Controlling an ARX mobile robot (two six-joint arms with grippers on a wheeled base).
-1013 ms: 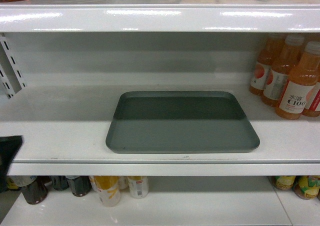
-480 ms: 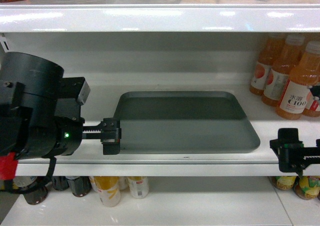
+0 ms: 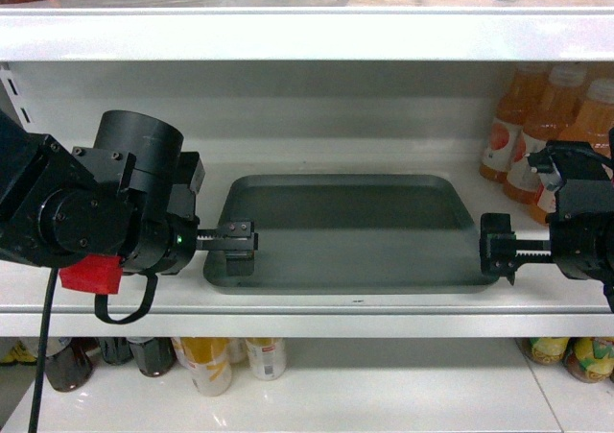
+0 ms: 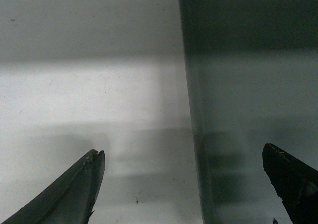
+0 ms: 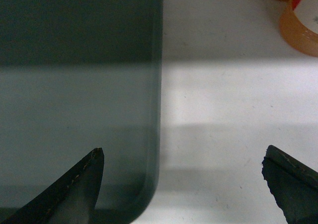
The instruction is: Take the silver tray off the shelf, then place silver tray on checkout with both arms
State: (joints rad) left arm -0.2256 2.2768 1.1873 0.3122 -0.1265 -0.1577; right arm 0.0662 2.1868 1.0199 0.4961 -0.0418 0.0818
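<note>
Now the silver tray (image 3: pixel 350 231) lies flat on the shelf (image 3: pixel 115 270), orange bottles (image 3: pixel 566 155) to its right. Both sets of fingers are spread open, each straddling a short rim: the left gripper (image 3: pixel 235 249) at the tray's left edge, the right gripper (image 3: pixel 497 248) at its right. To do this well, both should come down evenly, close on the rims together, then lift level — a tilt could let it slip. Half a second ago the arms hung higher and further out; both have since closed in on the tray.
</note>
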